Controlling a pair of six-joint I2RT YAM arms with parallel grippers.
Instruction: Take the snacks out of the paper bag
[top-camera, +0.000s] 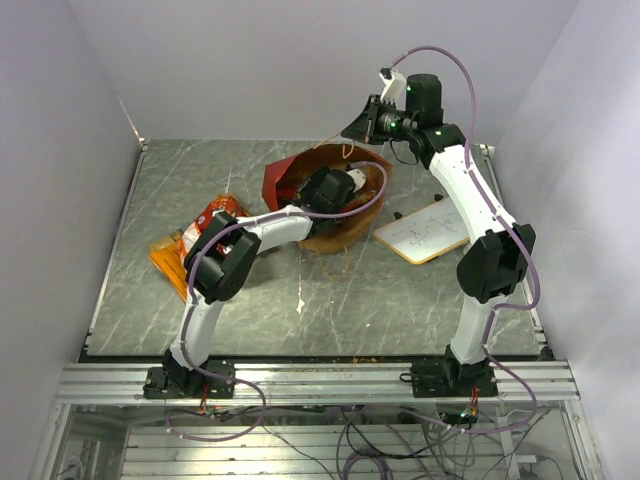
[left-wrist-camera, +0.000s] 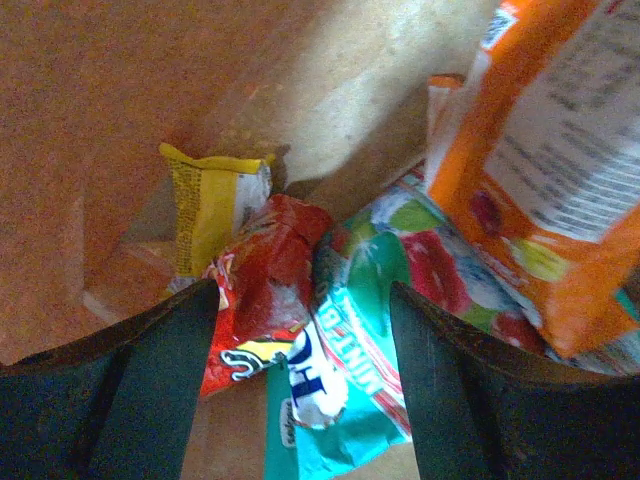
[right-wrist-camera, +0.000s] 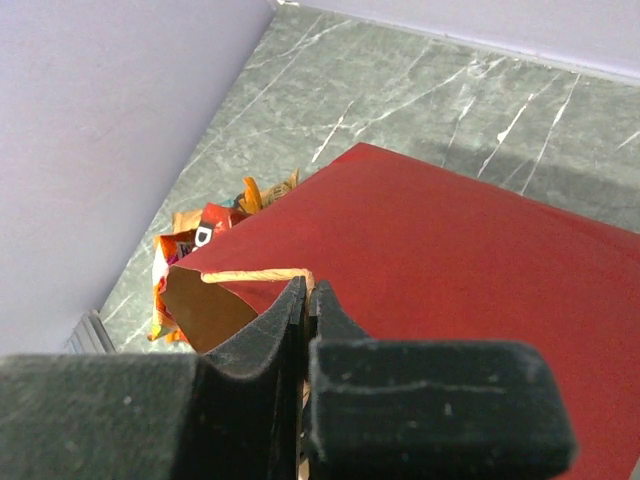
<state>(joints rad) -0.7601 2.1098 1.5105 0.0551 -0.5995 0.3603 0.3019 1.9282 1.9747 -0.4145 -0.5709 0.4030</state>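
Snacks (left-wrist-camera: 350, 300) lie jumbled and crinkled inside the paper bag (right-wrist-camera: 450, 260).

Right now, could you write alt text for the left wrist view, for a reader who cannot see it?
The open left gripper hangs inside the paper bag. Between its fingers lie a red packet and a teal-and-white packet; a yellow packet lies beyond, and an orange packet fills the upper right.
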